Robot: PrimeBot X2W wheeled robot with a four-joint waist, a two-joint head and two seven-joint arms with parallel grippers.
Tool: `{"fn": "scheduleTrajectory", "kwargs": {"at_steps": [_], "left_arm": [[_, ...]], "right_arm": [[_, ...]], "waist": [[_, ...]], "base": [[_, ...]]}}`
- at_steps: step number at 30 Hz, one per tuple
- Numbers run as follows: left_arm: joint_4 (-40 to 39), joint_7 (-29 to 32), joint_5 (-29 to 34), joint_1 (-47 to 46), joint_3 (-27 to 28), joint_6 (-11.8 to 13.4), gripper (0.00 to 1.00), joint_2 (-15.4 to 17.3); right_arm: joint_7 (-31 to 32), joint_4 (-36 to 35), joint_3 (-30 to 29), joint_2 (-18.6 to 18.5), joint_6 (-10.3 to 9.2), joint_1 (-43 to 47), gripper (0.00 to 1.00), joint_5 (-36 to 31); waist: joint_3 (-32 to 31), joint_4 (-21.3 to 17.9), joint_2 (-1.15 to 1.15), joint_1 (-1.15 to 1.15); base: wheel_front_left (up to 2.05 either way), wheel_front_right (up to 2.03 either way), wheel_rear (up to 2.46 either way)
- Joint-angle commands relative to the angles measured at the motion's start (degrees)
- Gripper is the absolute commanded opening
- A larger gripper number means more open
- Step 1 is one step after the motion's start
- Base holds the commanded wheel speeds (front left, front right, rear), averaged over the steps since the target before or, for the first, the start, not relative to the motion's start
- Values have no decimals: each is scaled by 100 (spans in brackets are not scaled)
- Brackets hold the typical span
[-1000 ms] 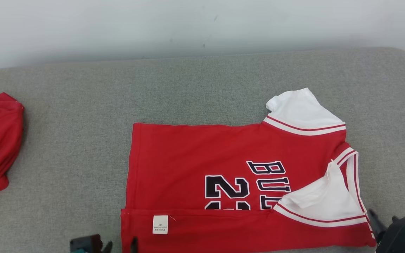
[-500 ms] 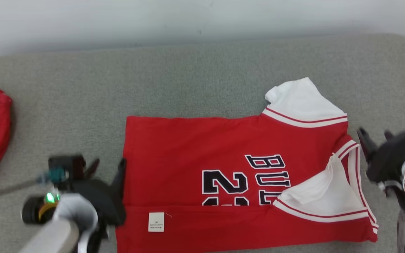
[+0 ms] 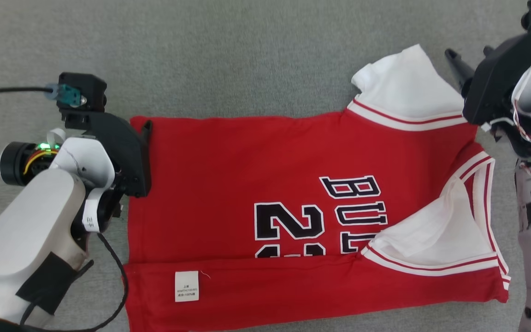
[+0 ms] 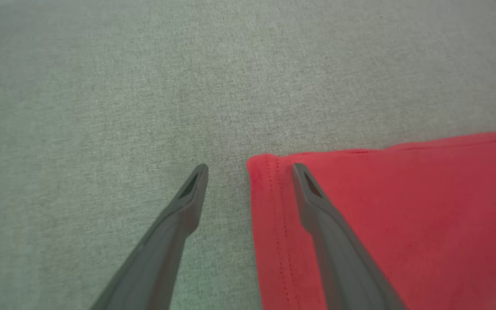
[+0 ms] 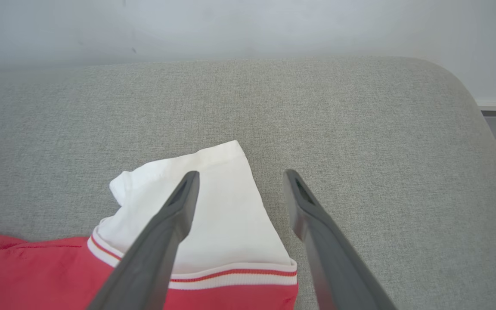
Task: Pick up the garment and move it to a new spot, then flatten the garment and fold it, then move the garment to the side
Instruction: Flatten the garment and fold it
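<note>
- On the grey fabric surface [image 3: 247, 55], head view: the garment [image 3: 265, 152], a red jersey, lies flat and sideways, with the hem end toward the robot's left and the neck end toward its right. Its near long edge is folded up over the front, hiding the lower part of the black lettering [image 3: 351, 186]. A white label [image 3: 186, 286] sits on that flap.
- Same view: the far sleeve [image 3: 404, 83], white, sticks out from the garment's far edge. The near sleeve [image 3: 436, 230] is folded in over the front by the neck.
- Same view again: the left gripper [image 3: 137, 129] sits right at the garment's far hem corner, one dark tip at the edge of the red cloth. The right gripper [image 3: 468, 55] is just beside the far sleeve, off the neck end, jaws spread.
- Left wrist view: the left gripper [image 4: 250, 172] is wide apart and straddles the hem corner of the garment [image 4: 403, 215]. One of its fingers [image 4: 317, 206] is over the red cloth, the other over bare surface just off the edge. Nothing is gripped, and I can't tell if the tips touch down.
- Right wrist view: the right gripper [image 5: 239, 176] is wide apart too, holding nothing. One finger is over the far sleeve [image 5: 230, 215], the other over bare surface beside it. The garment's red body [image 5: 37, 275] starts at the striped trim where the sleeve joins it. A pale wall [image 5: 230, 26] stands past the surface.
</note>
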Motion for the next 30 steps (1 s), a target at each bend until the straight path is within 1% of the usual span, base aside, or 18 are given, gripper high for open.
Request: {"fn": "scheduleTrajectory", "kwargs": {"at_steps": [1, 4, 6, 11, 12, 13, 15, 16, 20, 27, 30], "left_arm": [[39, 86, 85, -107, -45, -8, 100, 43], [73, 331, 122, -264, -139, -37, 100, 68], [86, 421, 175, -322, -186, 21, 100, 110], [139, 878, 128, -380, -347, -24, 100, 165], [128, 995, 113, -397, -385, -33, 96, 178], [115, 1122, 77, -391, -411, -21, 54, 181], [47, 1302, 19, -407, -451, -26, 34, 181], [11, 1369, 6, -429, -463, -16, 0, 191], [-144, 1580, -37, -475, -456, 12, 0, 261], [-415, 1631, 12, -576, -395, 109, 0, 383], [-538, 1669, 79, -632, -442, 98, 0, 421]], "right_arm": [[-71, 77, 23, -48, -13, -99, 100, 11], [-214, 312, 127, -112, -14, -310, 100, 30], [-295, 431, 177, -120, -14, -407, 100, 59], [-341, 654, 293, -195, -14, -597, 100, 76], [-342, 690, 303, -206, -14, -633, 100, 80], [-342, 720, 323, -217, -14, -664, 100, 67], [-304, 787, 353, -266, -14, -713, 100, 12], [-276, 833, 366, -291, -14, -740, 100, 8], [-182, 942, 444, -407, -14, -820, 100, 32], [-342, 1242, 344, -554, -14, -1026, 100, -74], [-349, 1406, 423, -639, -14, -1100, 100, -133]], "waist": [[337, -81, -1, -2], [410, -39, -1, -2], [440, -16, -1, -2], [518, 25, -1, -2], [529, 34, -1, -2], [539, 45, -1, -2], [559, 66, -1, -2], [569, 75, -1, -2], [637, 124, -1, -2], [833, 261, -1, -2], [944, 337, -1, -2]], "base": [[0, 0, 0], [0, 0, 0], [0, 0, 0], [0, 0, 0], [0, 0, 0], [0, 0, 0], [0, 0, 0], [0, 0, 0], [0, 0, 0], [0, 0, 0], [0, 0, 0]]}}
